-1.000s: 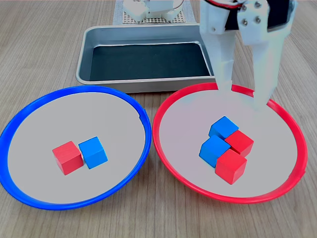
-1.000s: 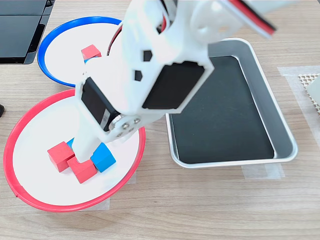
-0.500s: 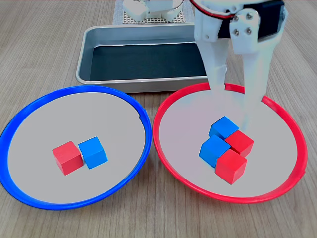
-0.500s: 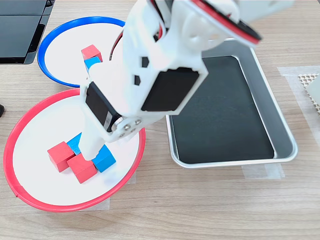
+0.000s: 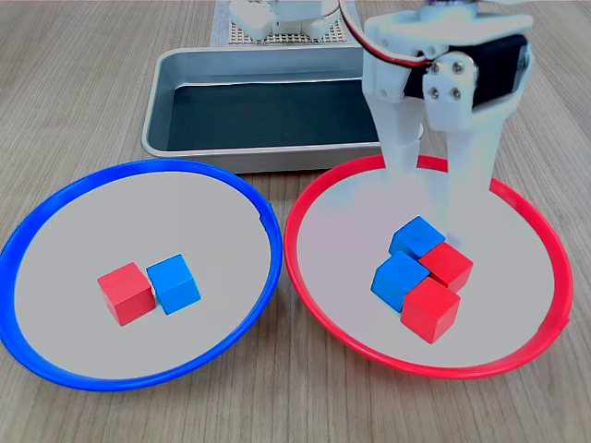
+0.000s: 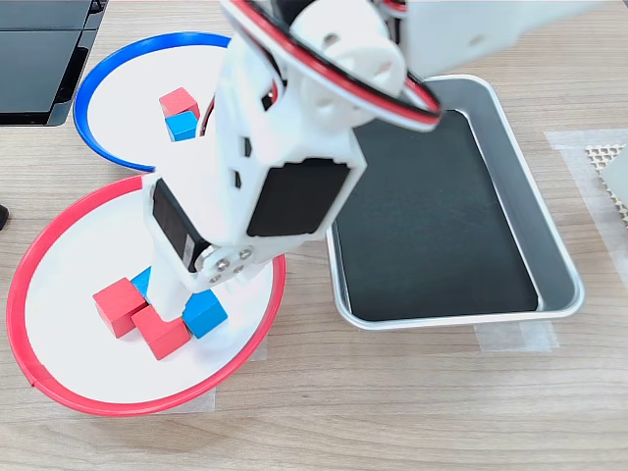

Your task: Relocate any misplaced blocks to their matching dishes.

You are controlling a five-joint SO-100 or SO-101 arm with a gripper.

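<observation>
In both exterior views the white arm leans over the red-rimmed plate [image 5: 305, 277] [image 6: 29, 275], its fingers [image 5: 432, 189] spread apart and pointing down with nothing between them. In the first exterior view their tips hang just behind the cluster of blocks, near the far side of that plate, and whether they touch its grey centre cannot be told. In the second exterior view one fingertip shows, right beside the blocks.

Four blocks sit bunched together on the red-rimmed plate: a blue block [image 5: 417, 237] [image 6: 205, 314] nearest the fingers, a second blue block [image 5: 400, 280], a red block [image 5: 449, 265] and another red block [image 5: 430, 309] at the front of the first exterior view. In the second exterior view the second blue one is mostly hidden behind the arm.

The blue-rimmed plate [image 5: 37, 231] [image 6: 93, 83] holds one red block [image 5: 126, 293] [image 6: 179, 101] and one blue block [image 5: 174, 283] [image 6: 182, 125], side by side and touching.

A metal tray [image 5: 268, 152] [image 6: 549, 235] with a dark bottom stands on the wooden tabletop [image 5: 83, 83] [image 6: 392, 412] behind both plates in the first exterior view
</observation>
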